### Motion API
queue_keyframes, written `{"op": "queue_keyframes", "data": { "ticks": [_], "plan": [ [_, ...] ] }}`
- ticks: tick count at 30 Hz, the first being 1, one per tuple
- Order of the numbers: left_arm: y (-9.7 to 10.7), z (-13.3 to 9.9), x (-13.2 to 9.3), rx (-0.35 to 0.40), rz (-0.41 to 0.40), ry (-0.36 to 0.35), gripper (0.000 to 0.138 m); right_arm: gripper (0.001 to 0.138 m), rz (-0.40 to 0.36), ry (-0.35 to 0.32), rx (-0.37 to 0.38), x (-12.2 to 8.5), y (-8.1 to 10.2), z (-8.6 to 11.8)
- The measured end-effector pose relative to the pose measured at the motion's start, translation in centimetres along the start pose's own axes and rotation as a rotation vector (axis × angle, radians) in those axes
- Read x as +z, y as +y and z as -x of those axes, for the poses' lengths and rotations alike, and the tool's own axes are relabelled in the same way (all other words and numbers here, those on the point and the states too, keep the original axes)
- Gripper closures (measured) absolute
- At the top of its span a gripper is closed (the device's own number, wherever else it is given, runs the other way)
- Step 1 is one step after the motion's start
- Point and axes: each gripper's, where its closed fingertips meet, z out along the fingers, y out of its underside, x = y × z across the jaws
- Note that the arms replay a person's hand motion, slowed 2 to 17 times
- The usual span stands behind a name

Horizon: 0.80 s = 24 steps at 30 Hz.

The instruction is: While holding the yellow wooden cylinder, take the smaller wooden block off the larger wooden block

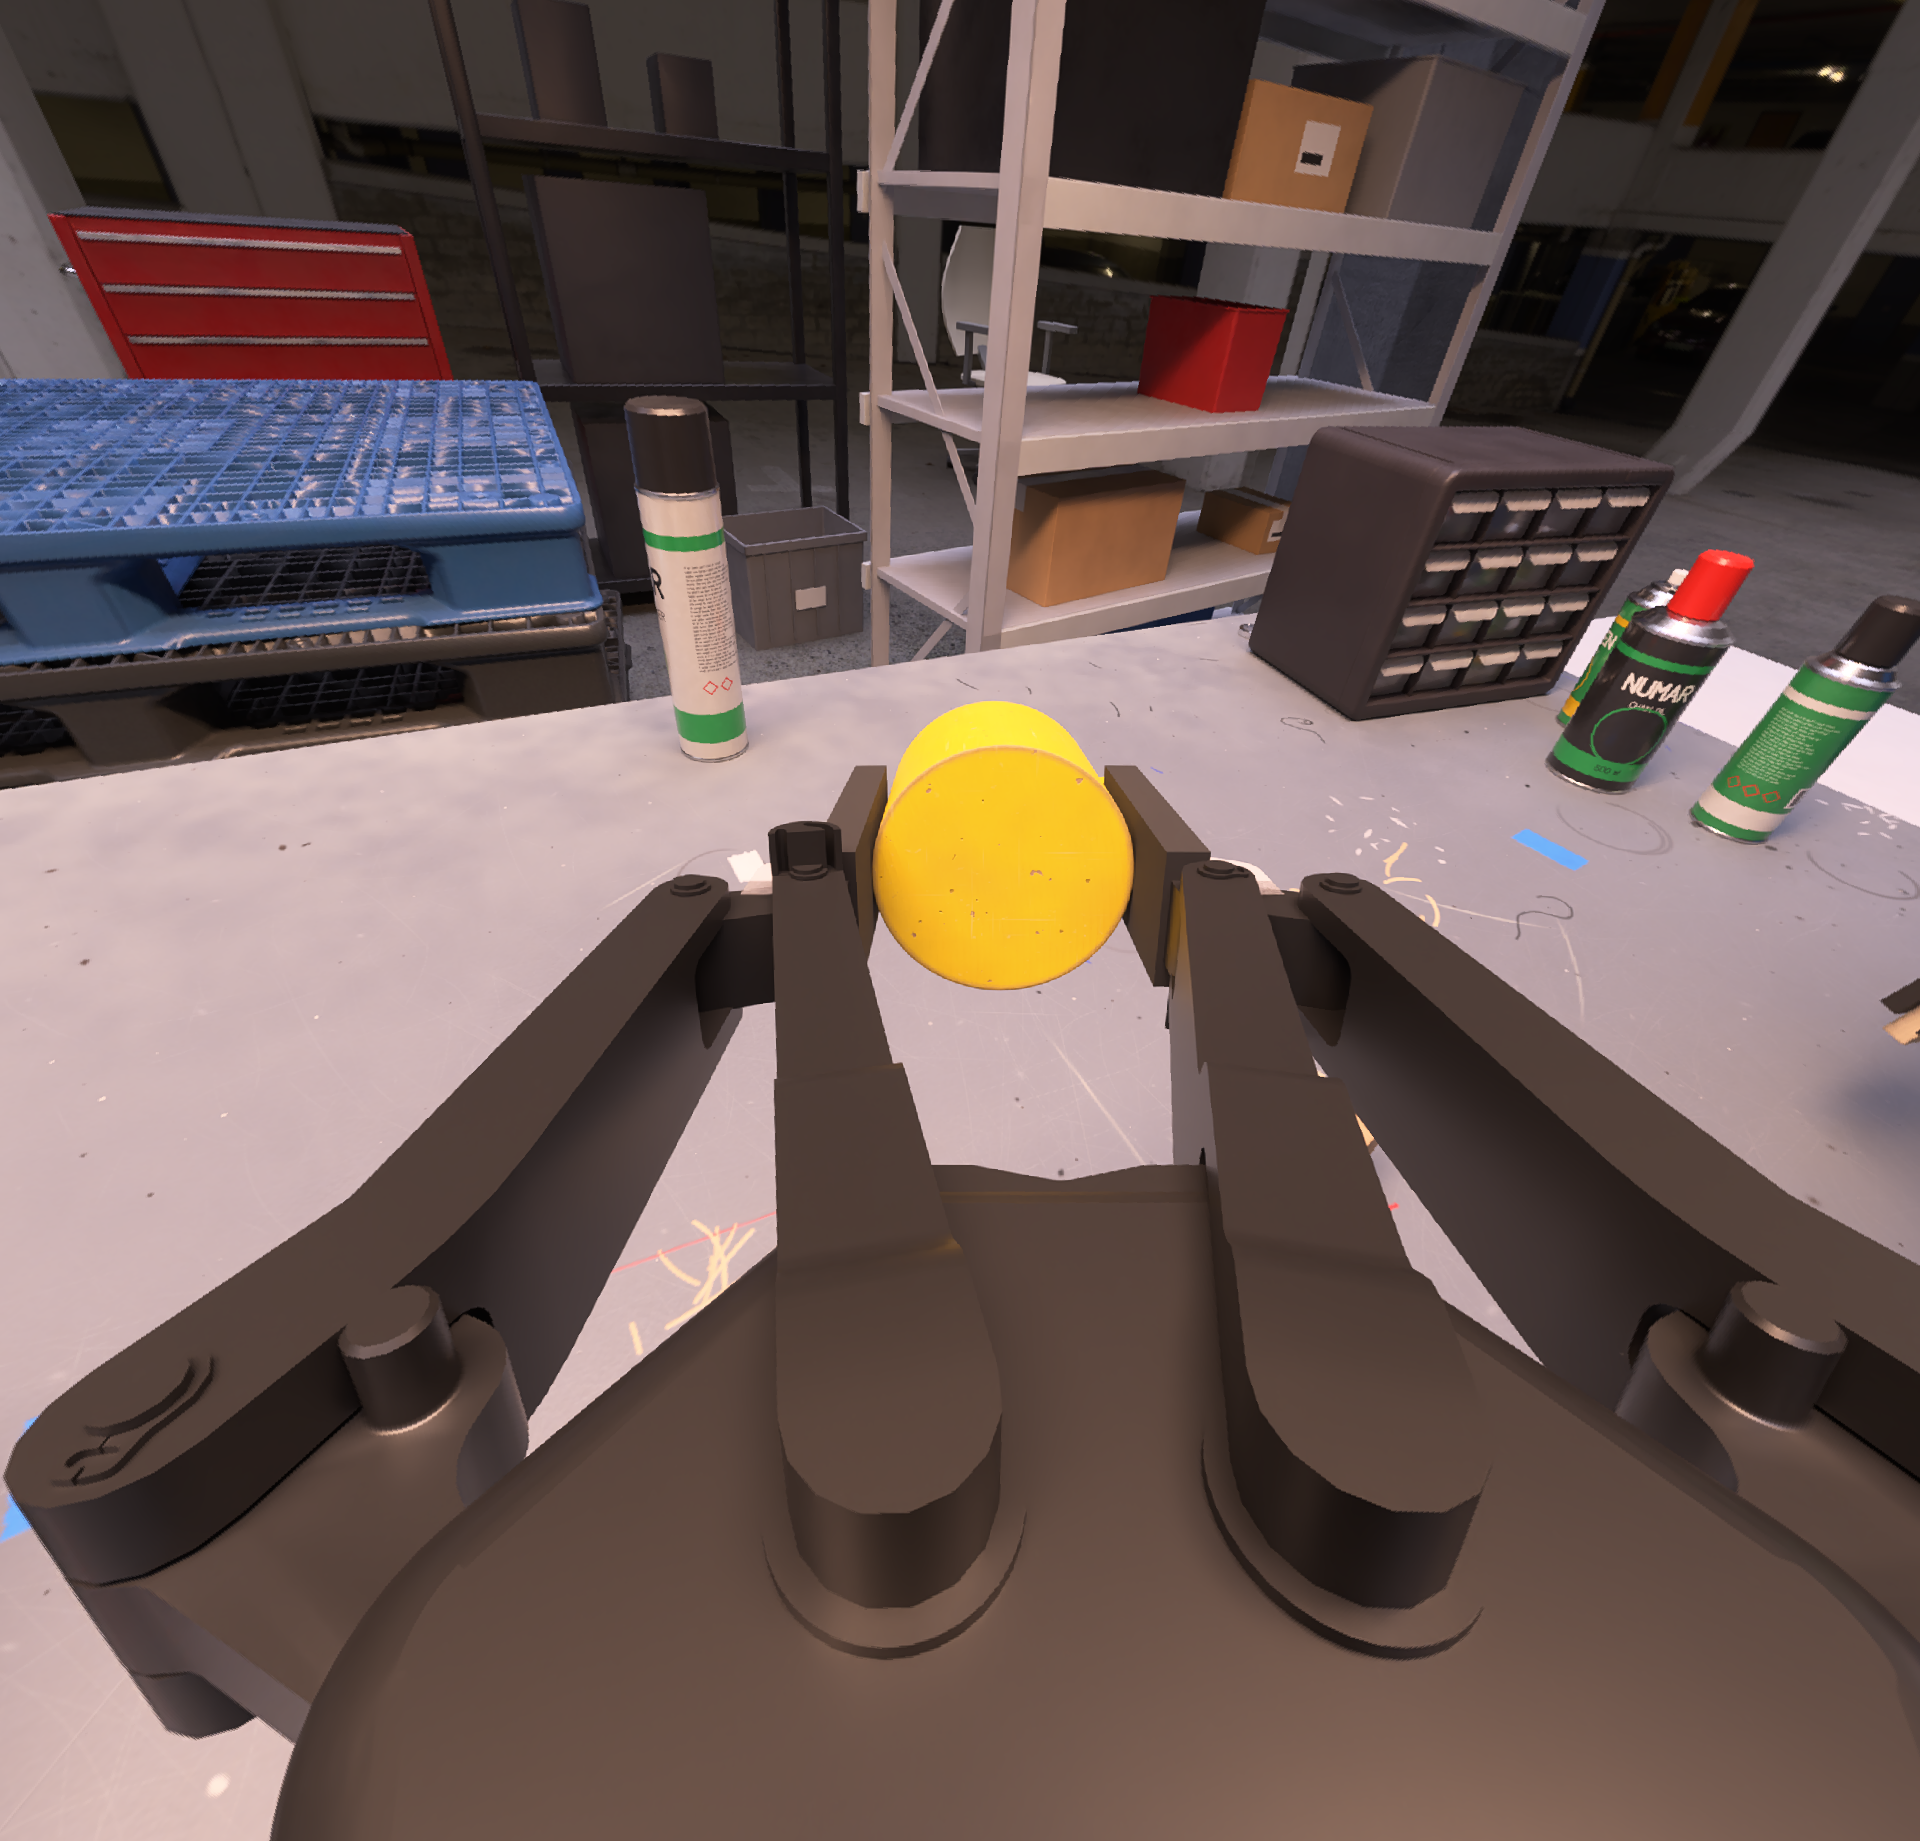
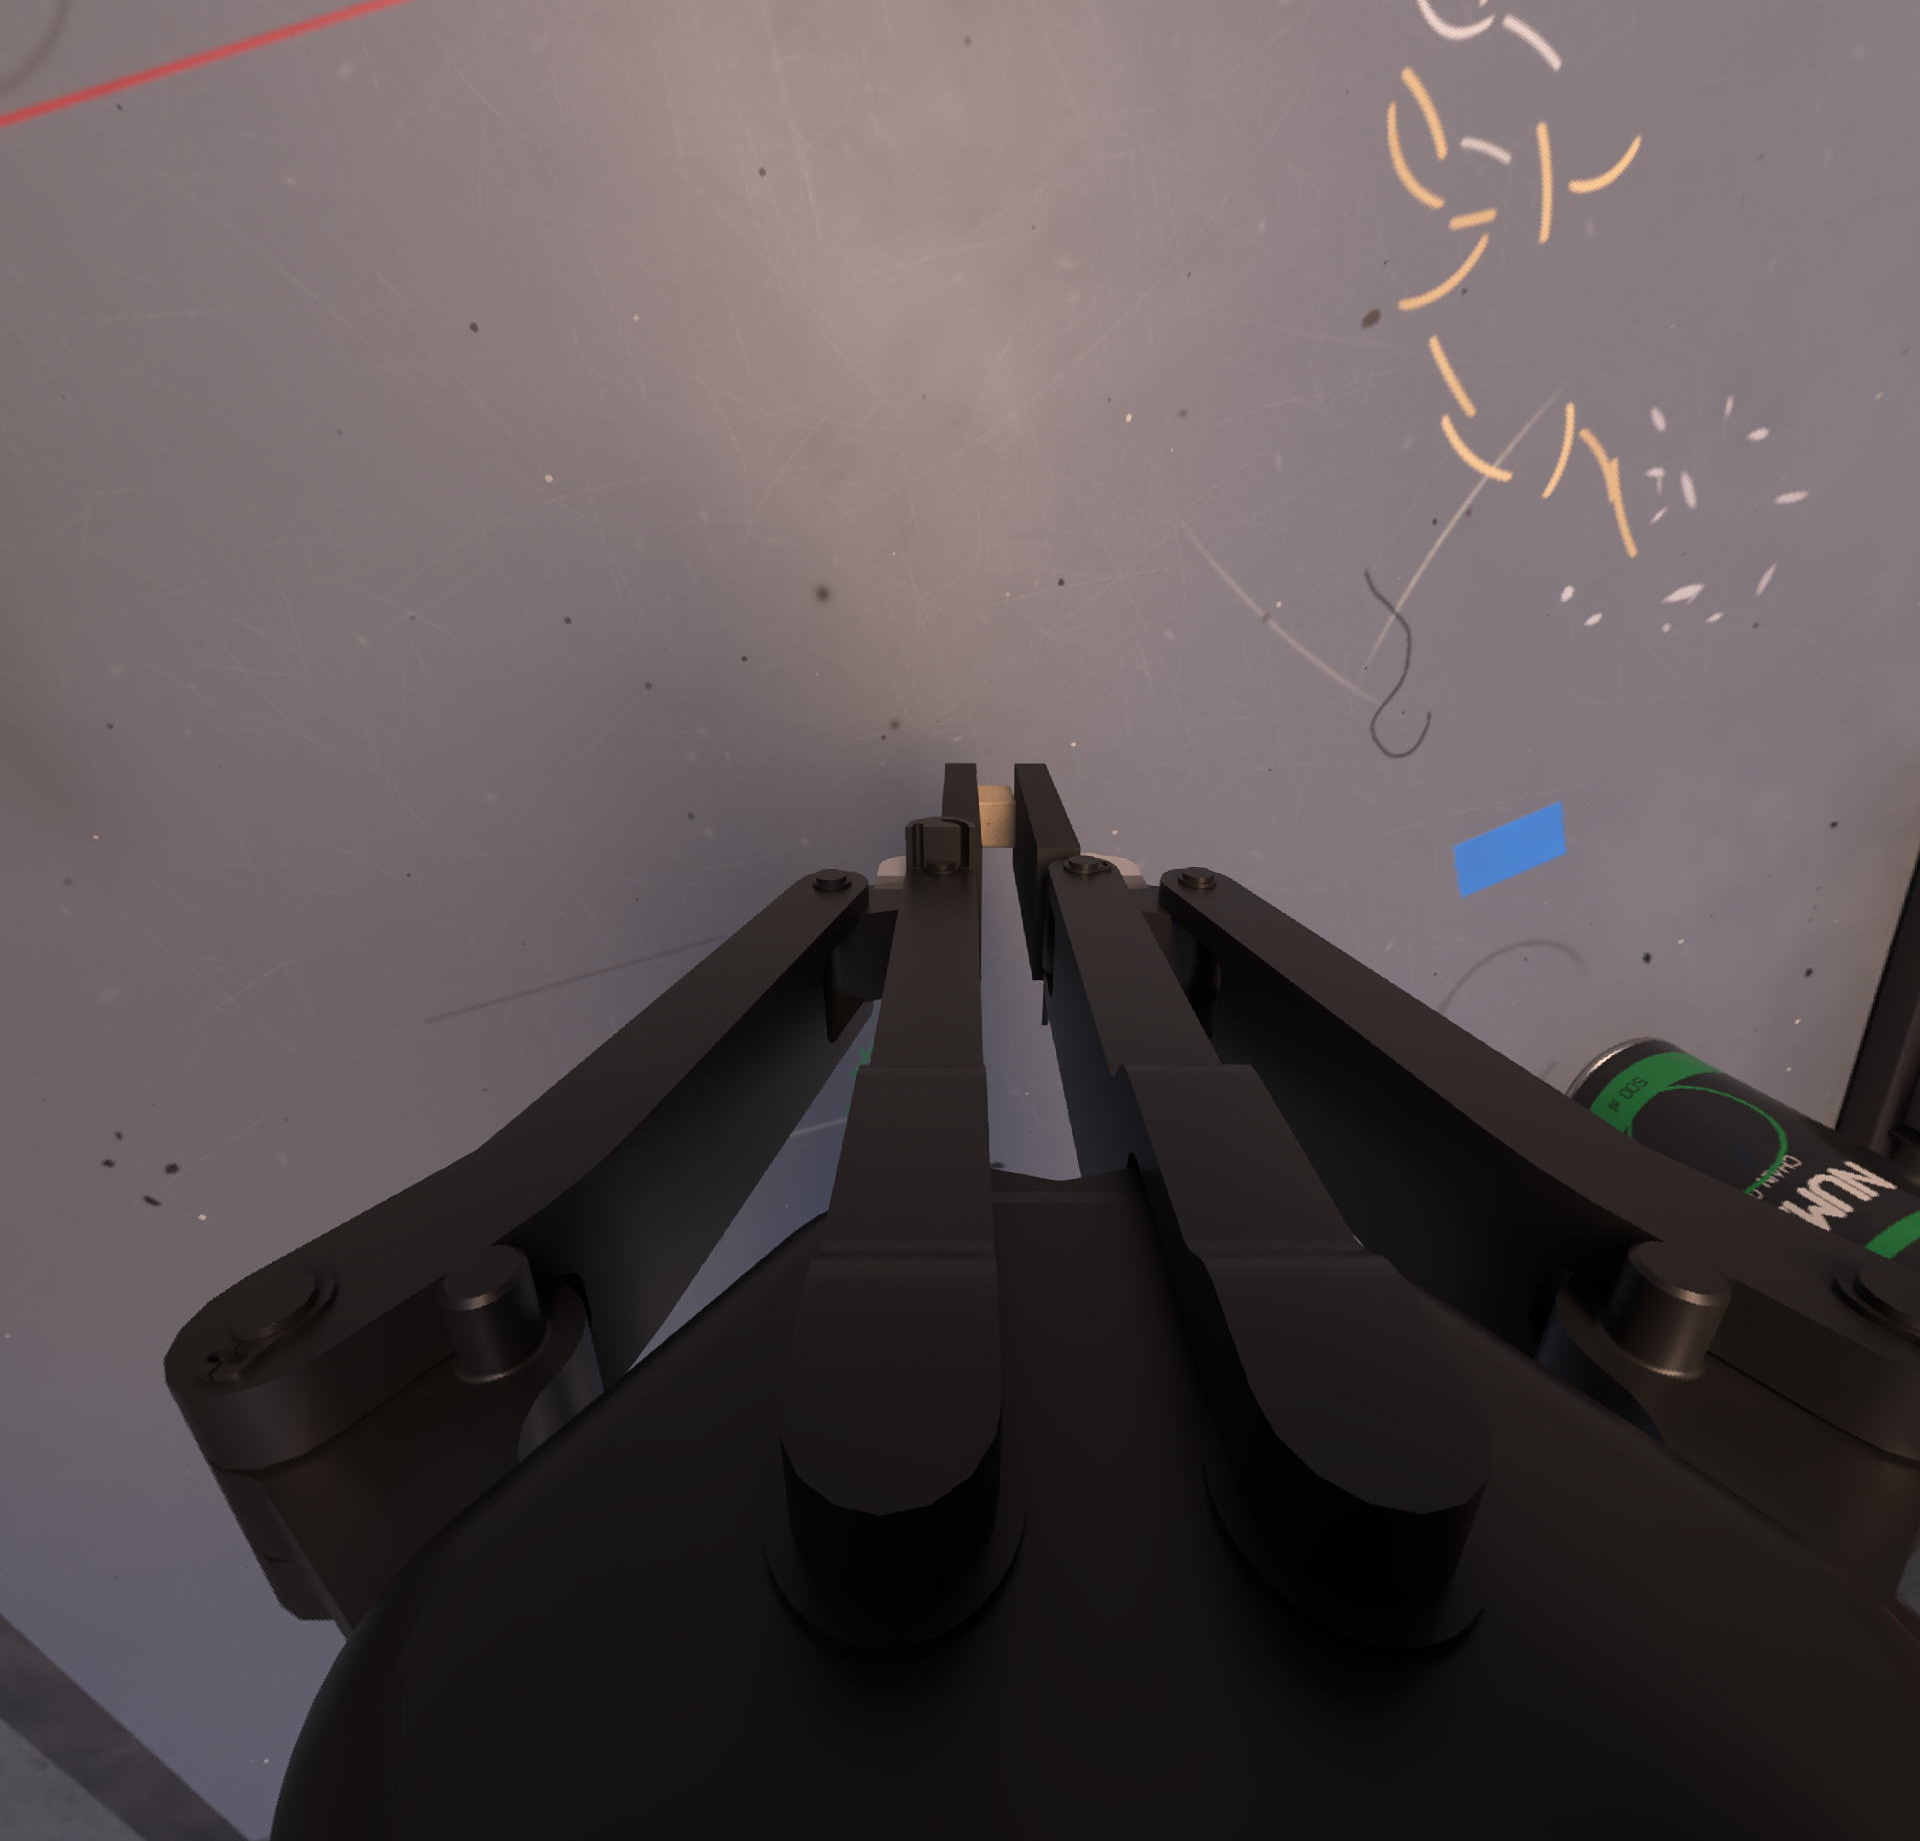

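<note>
Cylinder clamped aloft in left end effector; small block pinched in right.

Held the cylinder sideways between the pads of the left end effector, clear above the desk. Gripped a small pale block between the near-shut fingers of the right end effector, over bare desk; larger block out of view, so separation could not be confirmed. Best done, by judgement, with a straight lift, steady squeeze on both, then a set-down well apart. Beyond, stood a dark drawer cabinet, contents hidden; spray cans beside it; a white can at the far edge. Behind, shelves carrying cardboard boxes and a red bin, insides unseen.
</note>
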Motion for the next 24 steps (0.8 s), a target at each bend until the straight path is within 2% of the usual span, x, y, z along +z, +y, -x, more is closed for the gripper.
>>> {"op": "queue_keyframes", "data": {
  "ticks": [11,24],
  "plan": [
    [0.0,0.0,0.0,0.0,0.002,-0.001,0.083,0.129,0.053,-0.02,0.018,2.3,1.5,0.4],
    [0.0,0.0,0.0,0.0,0.008,-0.004,0.083,0.129,0.048,-0.043,0.048,4.1,1.9,0.4]
  ]
}}
